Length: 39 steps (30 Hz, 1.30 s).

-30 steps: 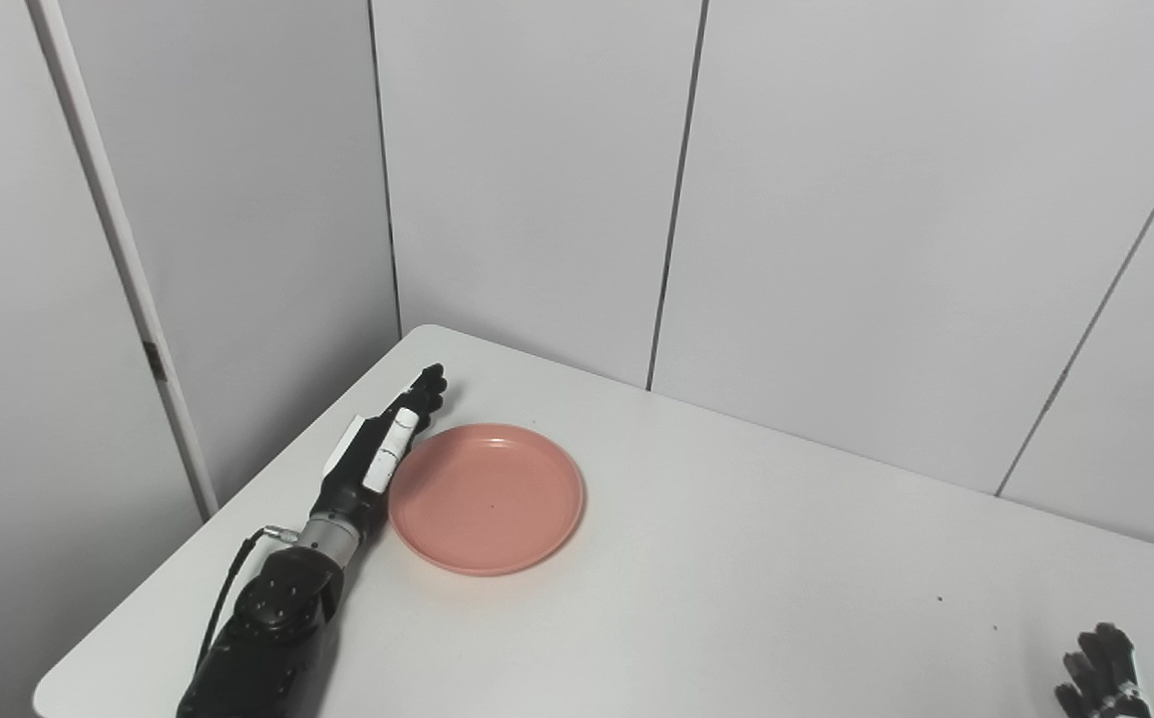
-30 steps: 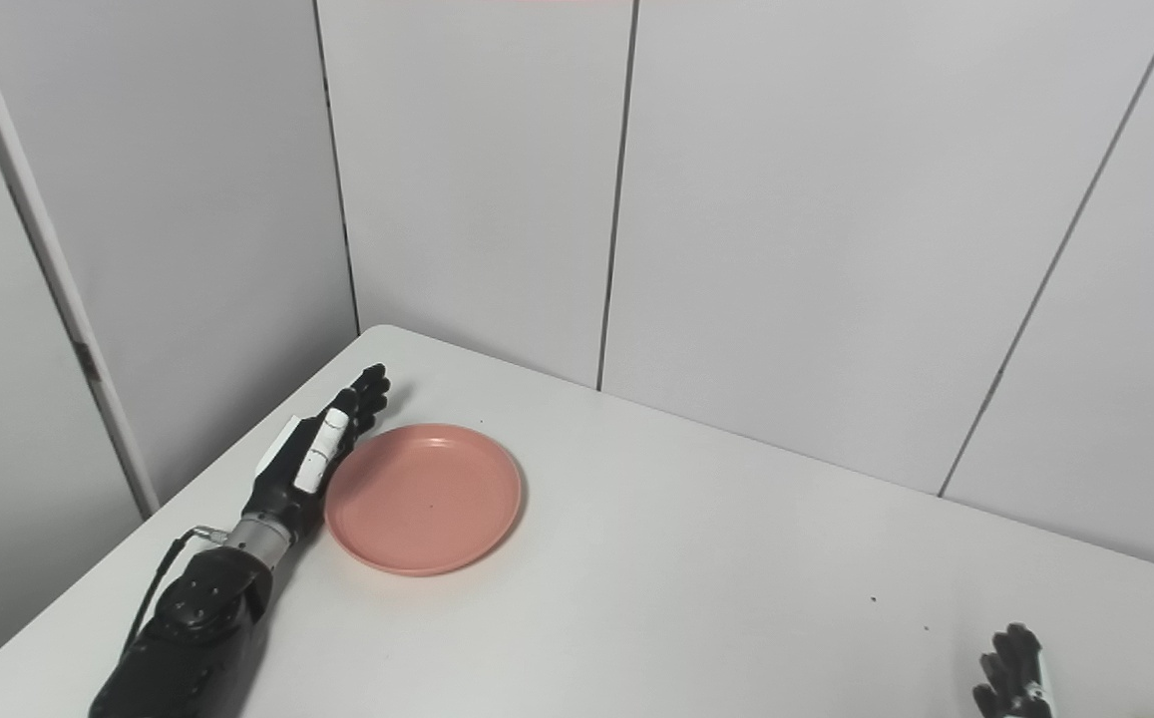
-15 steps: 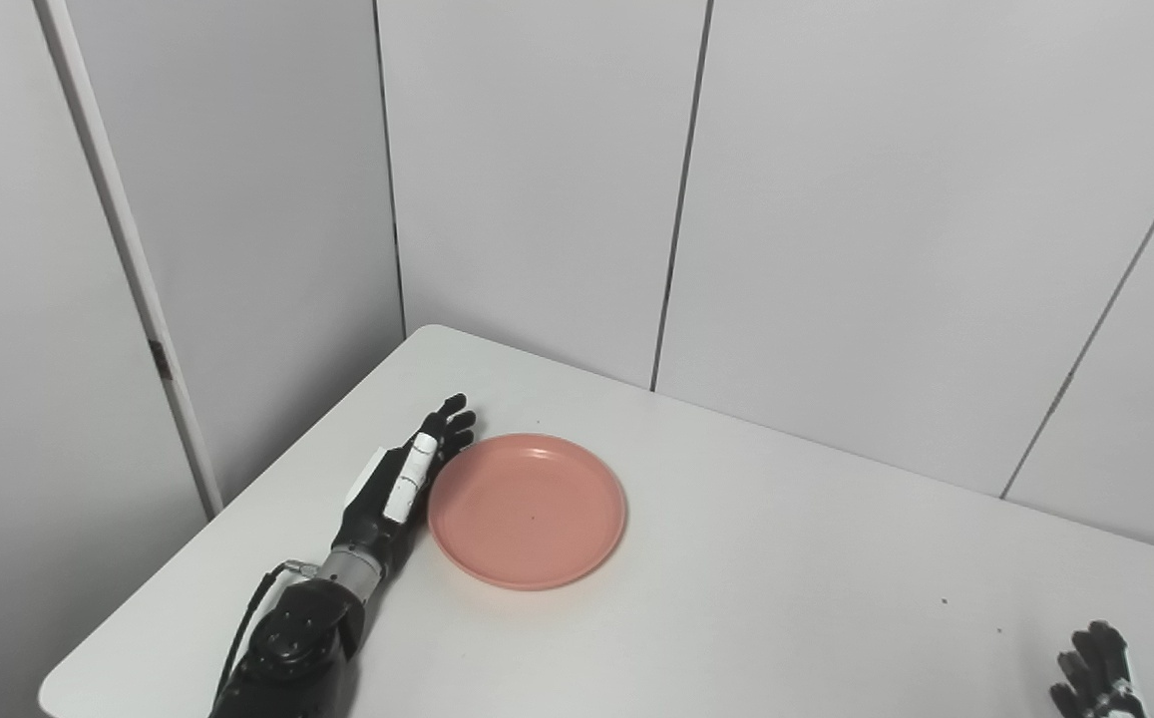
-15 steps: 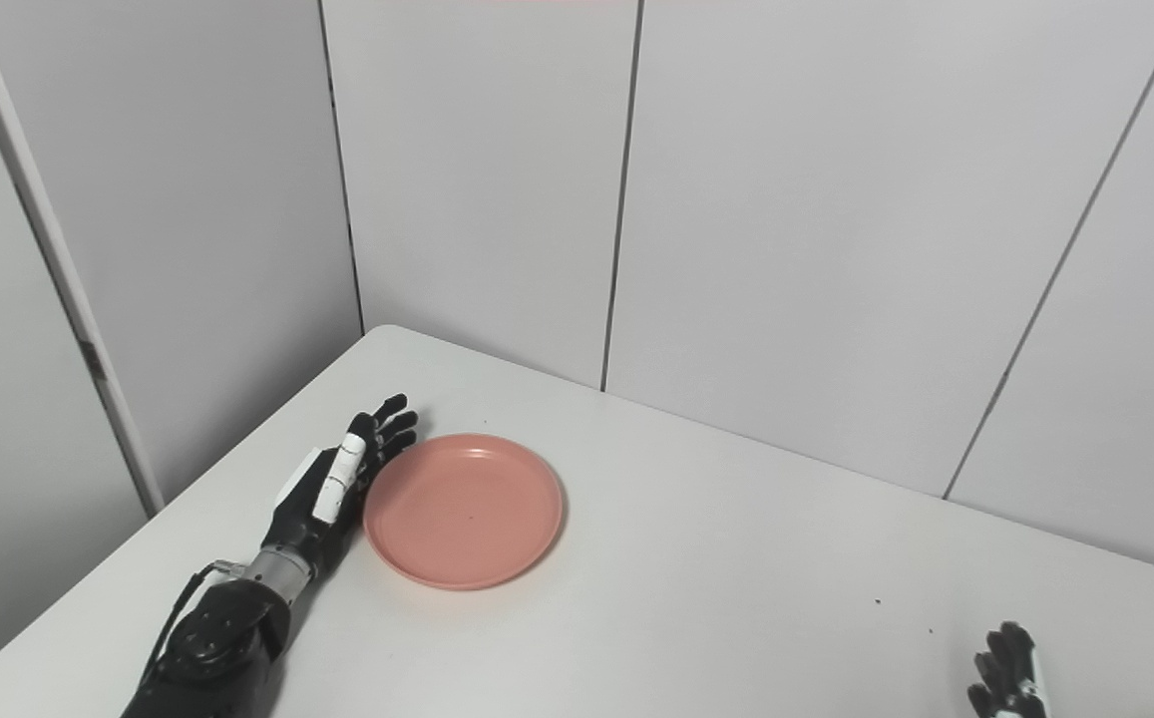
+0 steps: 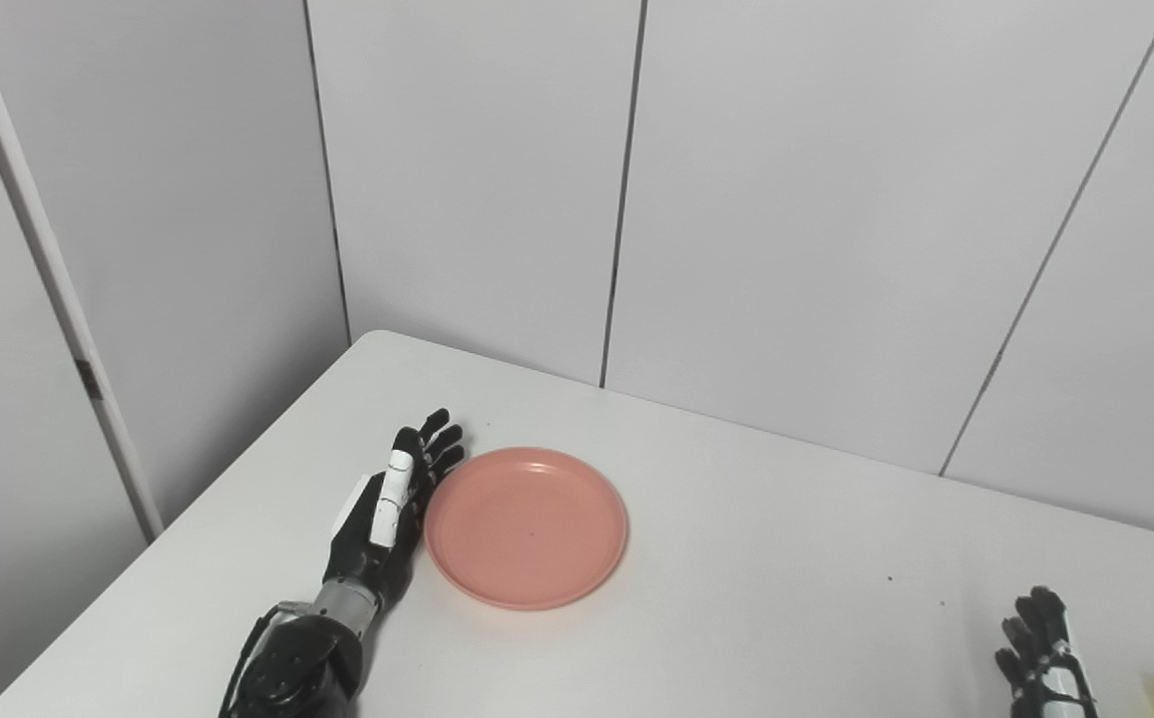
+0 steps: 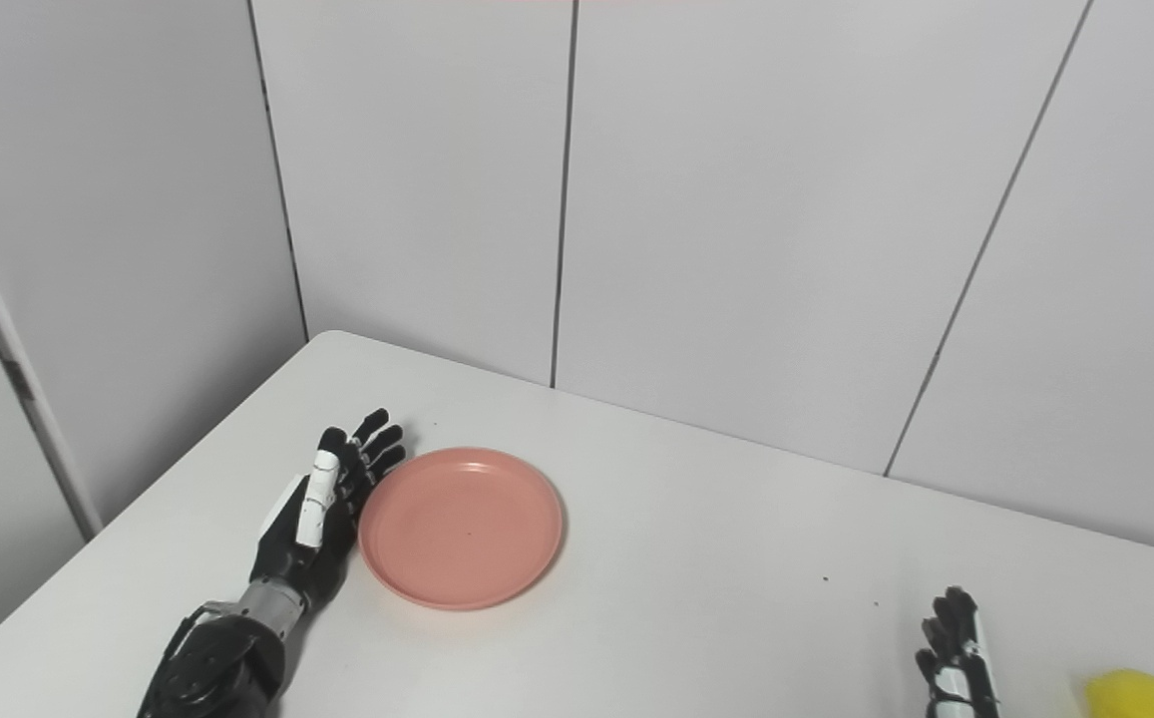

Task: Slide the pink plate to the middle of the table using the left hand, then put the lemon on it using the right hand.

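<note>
White table (image 5: pixel 736 598) against grey wall panels: your left hand (image 5: pixel 387 519) stands on its side, fingers spread and holding nothing, its palm against the pink plate (image 5: pixel 527 526) at lower left of centre (a pushing pose, plate likely short of the middle). Right hand (image 6: pixel 956 658) waits unclenched at the bottom right, just beside the lemon (image 6: pixel 1140 695).

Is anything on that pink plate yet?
Empty: the pink plate shows only bare surface; the lemon lies far right.
</note>
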Each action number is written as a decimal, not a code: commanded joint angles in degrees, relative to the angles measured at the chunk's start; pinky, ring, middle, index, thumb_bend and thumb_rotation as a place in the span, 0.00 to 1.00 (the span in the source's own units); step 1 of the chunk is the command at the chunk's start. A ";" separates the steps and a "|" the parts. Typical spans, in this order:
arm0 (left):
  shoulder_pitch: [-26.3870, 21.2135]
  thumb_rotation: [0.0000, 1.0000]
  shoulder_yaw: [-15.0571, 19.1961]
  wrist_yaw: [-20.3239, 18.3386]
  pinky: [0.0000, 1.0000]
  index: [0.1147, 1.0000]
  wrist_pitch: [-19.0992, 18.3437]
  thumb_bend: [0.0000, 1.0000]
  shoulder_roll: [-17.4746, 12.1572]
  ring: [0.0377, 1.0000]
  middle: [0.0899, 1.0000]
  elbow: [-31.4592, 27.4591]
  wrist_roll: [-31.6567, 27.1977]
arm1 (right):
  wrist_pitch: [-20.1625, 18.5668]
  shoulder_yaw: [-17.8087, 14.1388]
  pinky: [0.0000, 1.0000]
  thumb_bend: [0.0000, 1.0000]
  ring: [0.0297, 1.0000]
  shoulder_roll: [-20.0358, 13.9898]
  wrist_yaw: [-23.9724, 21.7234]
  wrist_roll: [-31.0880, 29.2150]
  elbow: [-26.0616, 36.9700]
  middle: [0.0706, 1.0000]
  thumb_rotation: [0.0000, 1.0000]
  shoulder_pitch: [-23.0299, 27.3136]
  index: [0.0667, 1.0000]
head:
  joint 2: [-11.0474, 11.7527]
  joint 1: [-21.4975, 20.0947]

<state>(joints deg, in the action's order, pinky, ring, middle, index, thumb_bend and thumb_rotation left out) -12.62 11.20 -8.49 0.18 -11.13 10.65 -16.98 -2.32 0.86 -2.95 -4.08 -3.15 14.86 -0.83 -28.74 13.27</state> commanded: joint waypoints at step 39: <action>-1.67 1.00 -6.53 -5.64 0.92 0.93 -2.31 0.79 2.81 0.93 0.93 1.97 -0.49 | 7.91 2.82 0.98 0.58 0.97 5.06 3.96 7.21 -7.25 0.97 0.89 3.63 0.97 | -2.62 -19.47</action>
<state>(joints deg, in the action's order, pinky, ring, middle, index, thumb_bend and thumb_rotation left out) -14.32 5.20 -13.07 -1.49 -8.80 11.21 -17.24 2.51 3.44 1.55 -0.78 3.74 6.78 1.06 -31.29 -6.24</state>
